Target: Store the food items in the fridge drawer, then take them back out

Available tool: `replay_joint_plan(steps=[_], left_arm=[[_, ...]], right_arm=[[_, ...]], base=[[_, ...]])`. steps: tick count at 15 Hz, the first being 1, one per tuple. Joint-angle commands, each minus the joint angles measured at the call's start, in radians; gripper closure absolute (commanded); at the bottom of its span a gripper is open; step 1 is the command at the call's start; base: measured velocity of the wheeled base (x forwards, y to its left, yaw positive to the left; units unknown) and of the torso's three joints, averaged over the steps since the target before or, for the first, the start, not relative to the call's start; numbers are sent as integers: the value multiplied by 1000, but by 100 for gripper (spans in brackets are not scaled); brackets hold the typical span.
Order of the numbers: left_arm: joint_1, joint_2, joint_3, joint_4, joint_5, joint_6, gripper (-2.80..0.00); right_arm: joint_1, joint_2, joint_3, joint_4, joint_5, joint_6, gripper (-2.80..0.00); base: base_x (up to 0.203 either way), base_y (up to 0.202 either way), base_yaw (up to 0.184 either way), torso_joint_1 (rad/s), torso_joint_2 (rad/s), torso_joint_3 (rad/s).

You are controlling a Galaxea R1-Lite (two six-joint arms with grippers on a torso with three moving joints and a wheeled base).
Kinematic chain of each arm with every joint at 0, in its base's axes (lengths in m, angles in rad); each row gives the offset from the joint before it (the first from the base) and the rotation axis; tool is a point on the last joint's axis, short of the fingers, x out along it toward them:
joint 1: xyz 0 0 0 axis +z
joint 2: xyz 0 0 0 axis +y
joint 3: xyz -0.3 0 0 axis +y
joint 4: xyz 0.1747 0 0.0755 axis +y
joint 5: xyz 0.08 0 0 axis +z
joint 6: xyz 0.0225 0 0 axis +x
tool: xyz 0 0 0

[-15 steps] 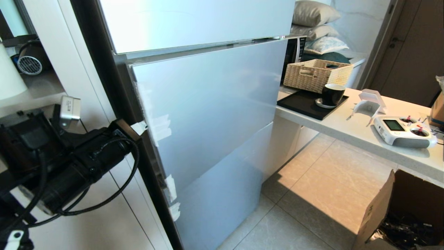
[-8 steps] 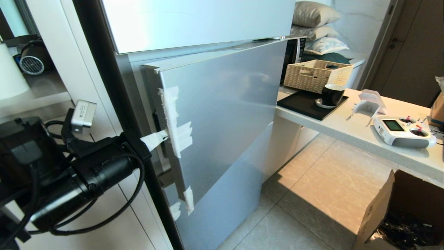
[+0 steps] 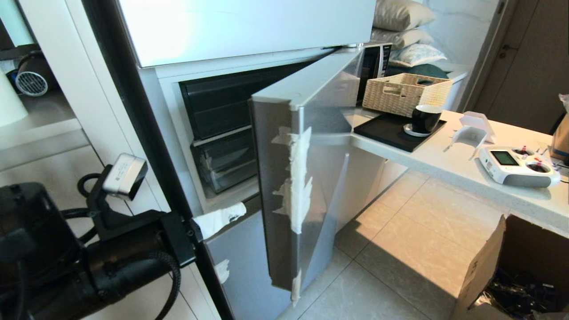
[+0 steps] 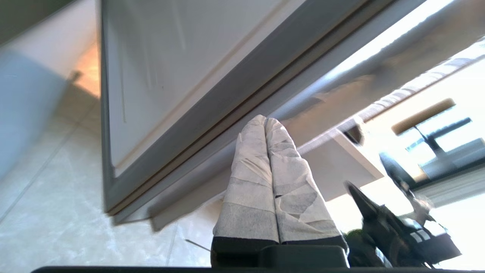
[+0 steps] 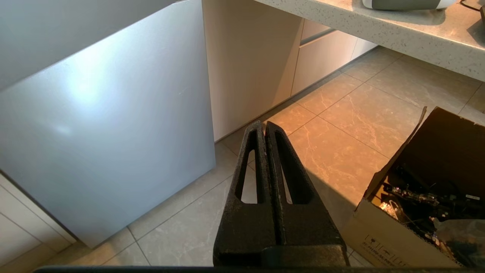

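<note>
Left gripper (image 3: pixel 233 212): fingers pressed together, empty, by fridge door (image 3: pixel 284 186).
Fridge drawer (image 3: pixel 224 166): light, slippery plastic; pull its front edge.

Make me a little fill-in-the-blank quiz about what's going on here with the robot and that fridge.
1. The middle fridge door stands ____, showing dark drawers inside.
2. The left gripper, its fingers wrapped in white tape, is ____.
3. On the counter, a dark cup stands in front of a woven ____.
4. The right gripper hangs above the tiled ____.

Missing words: open; shut; basket; floor
</note>
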Motion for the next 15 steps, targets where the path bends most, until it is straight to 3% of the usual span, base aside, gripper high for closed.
replay_joint_plan(steps=[1, 4, 10, 11, 13, 15], left_arm=[[4, -89, 12, -2, -1, 1, 0], [20, -223, -1, 51, 23, 48, 0], [100, -680, -116, 572, 328, 528, 0], [159, -751, -115, 640, 348, 568, 0], [365, -882, -71, 743, 341, 621, 0], [474, -1094, 44, 868, 326, 676, 0]], right_arm=[[0, 1, 0, 0, 0, -1, 0], [0, 1, 0, 0, 0, -1, 0], [0, 1, 0, 0, 0, -1, 0], [0, 1, 0, 0, 0, -1, 0], [0, 1, 0, 0, 0, -1, 0], [0, 1, 0, 0, 0, -1, 0]], base=[[0, 0, 0, 0, 0, 0], [0, 0, 0, 0, 0, 0], [0, 0, 0, 0, 0, 0], [0, 0, 0, 0, 0, 0], [0, 0, 0, 0, 0, 0], [0, 0, 0, 0, 0, 0]])
